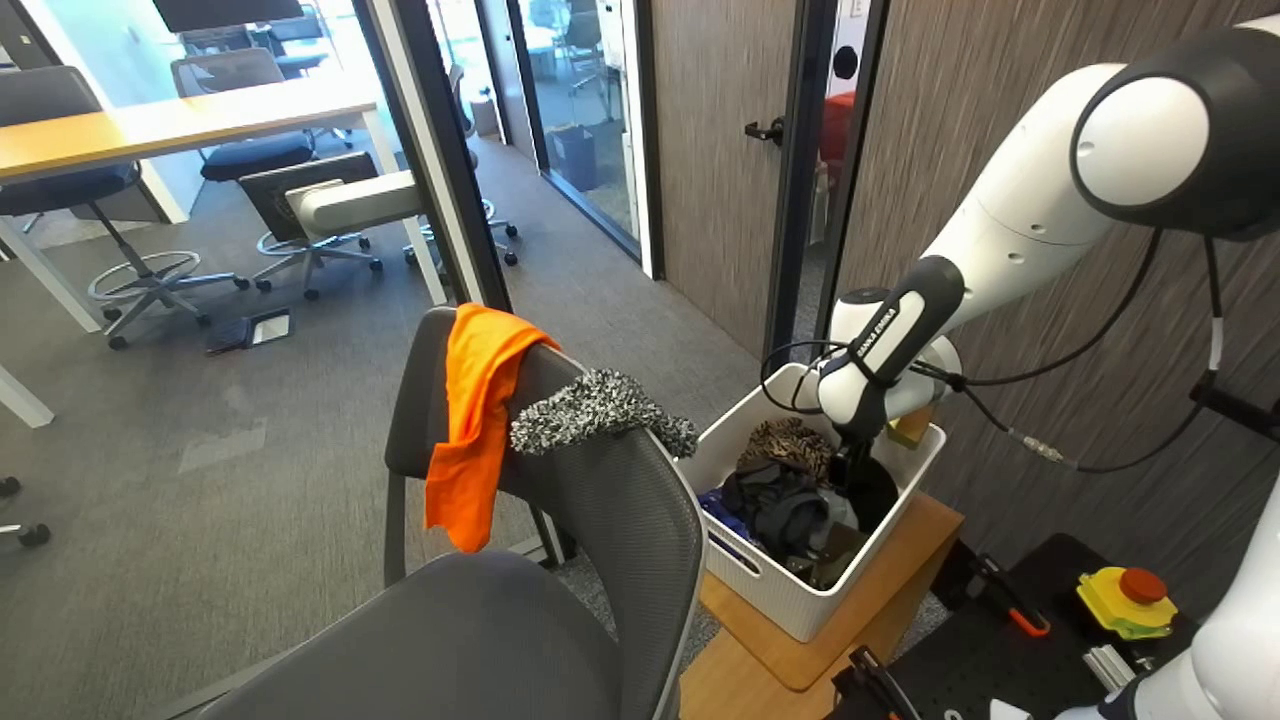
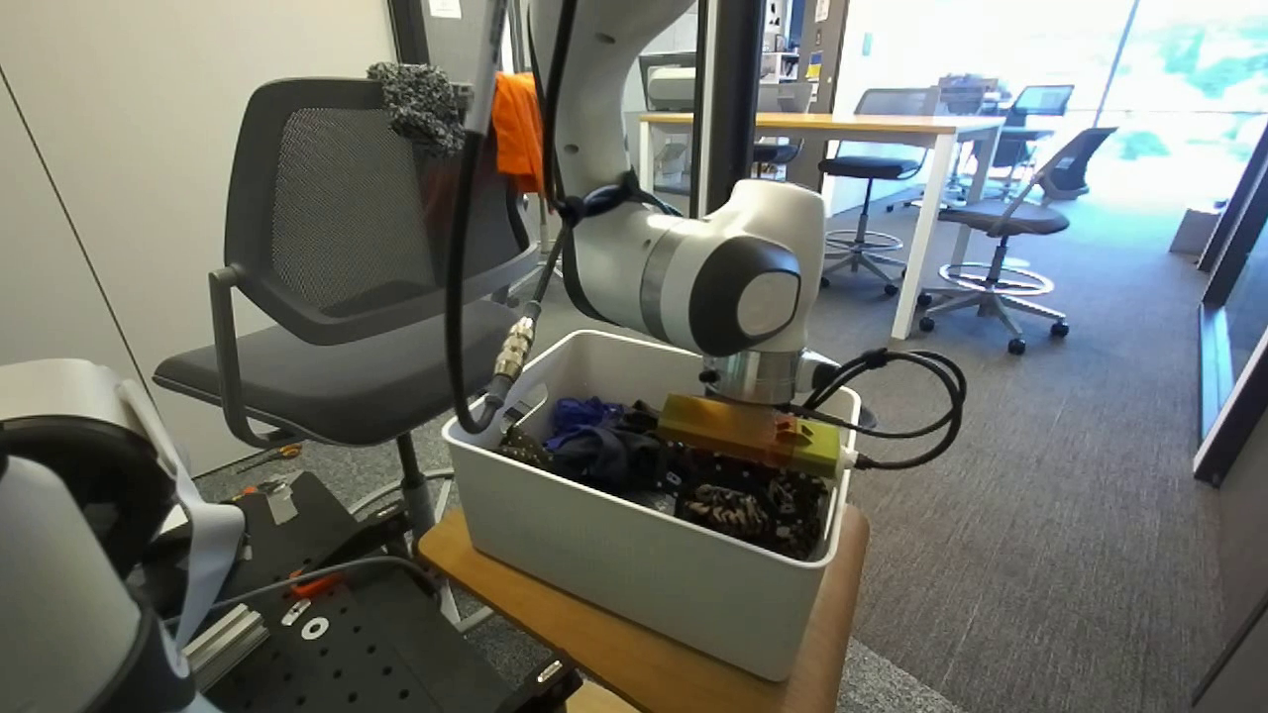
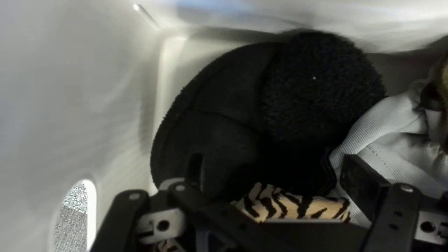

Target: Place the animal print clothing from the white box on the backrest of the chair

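Probably at the pick-up step, down inside white box (image 2: 634,562) with end effector (image 3: 279,178) spread wide, gripping nothing visible, near animal print clothing (image 3: 295,205) lying there; likely calls next for centring over it, closing, lifting out and draping over chair backrest (image 2: 347,198).

Animal-print cloth (image 3: 297,207) — partly hidden behind the jaws in the wrist view; chair (image 1: 460,640) — cut off below in an exterior view.
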{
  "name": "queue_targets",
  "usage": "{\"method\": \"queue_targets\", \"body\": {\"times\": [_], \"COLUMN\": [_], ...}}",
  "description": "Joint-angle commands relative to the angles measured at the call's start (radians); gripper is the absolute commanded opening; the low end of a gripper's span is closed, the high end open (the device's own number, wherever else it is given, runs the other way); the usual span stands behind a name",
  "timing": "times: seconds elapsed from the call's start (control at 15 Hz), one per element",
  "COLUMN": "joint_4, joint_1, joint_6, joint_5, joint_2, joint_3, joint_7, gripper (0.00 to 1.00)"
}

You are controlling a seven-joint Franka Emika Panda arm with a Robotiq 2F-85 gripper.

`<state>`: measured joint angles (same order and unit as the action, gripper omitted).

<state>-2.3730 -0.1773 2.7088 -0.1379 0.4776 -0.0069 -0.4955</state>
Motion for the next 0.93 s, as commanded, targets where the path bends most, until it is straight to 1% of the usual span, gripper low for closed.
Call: {"method": "queue_targets", "body": {"times": [0.0, 0.87], "joint_4": [0.053, 0.09], "joint_1": [-0.023, -0.059], "joint_6": [0.003, 0.004], "joint_5": [-0.012, 0.003], "joint_2": [0.045, 0.103], "joint_3": [0.01, 0.044], "joint_7": [-0.012, -0.024], "gripper": [1.0, 1.0]}}
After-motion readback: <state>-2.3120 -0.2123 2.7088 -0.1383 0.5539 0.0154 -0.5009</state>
